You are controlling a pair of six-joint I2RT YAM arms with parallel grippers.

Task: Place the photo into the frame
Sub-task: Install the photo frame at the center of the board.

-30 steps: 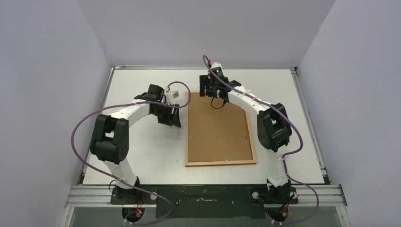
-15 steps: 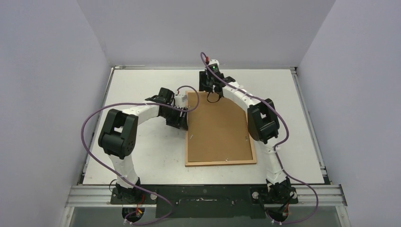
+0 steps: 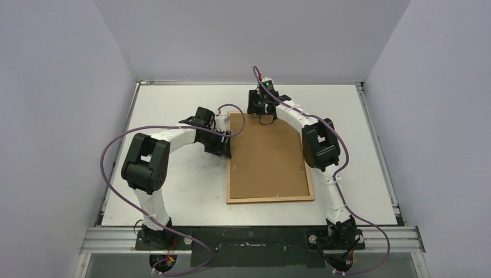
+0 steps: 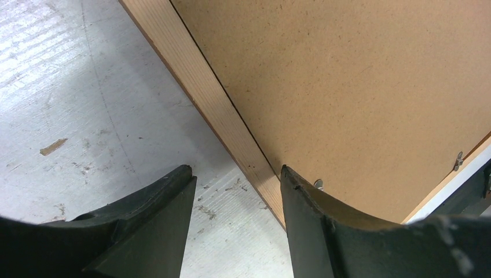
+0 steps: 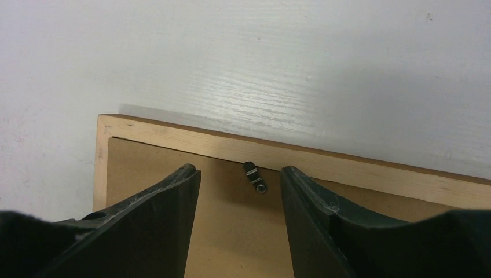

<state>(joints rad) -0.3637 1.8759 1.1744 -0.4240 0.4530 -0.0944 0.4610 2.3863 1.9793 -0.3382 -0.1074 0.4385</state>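
The frame (image 3: 269, 199) lies face down on the white table, its pale wooden back rail (image 4: 202, 81) (image 5: 231, 145) around a brown fibreboard backing (image 3: 269, 156) (image 4: 347, 75) (image 5: 231, 231). The photo is hidden. My left gripper (image 3: 223, 145) (image 4: 234, 174) stands open low over the frame's left rail, one finger above the table and the other above the backing. My right gripper (image 3: 263, 114) (image 5: 238, 171) is open at the frame's far edge. A small metal turn clip (image 5: 255, 176) sits between its fingertips, untouched.
More small metal clips sit along the backing's edges (image 3: 234, 168) (image 3: 301, 169) (image 4: 457, 161). Grey walls close in the table (image 3: 173, 191) on three sides. Purple cables loop from both arms.
My left gripper has swung right to the frame's left rail. My right gripper has slid toward the frame's far edge and its jaws have narrowed a little.
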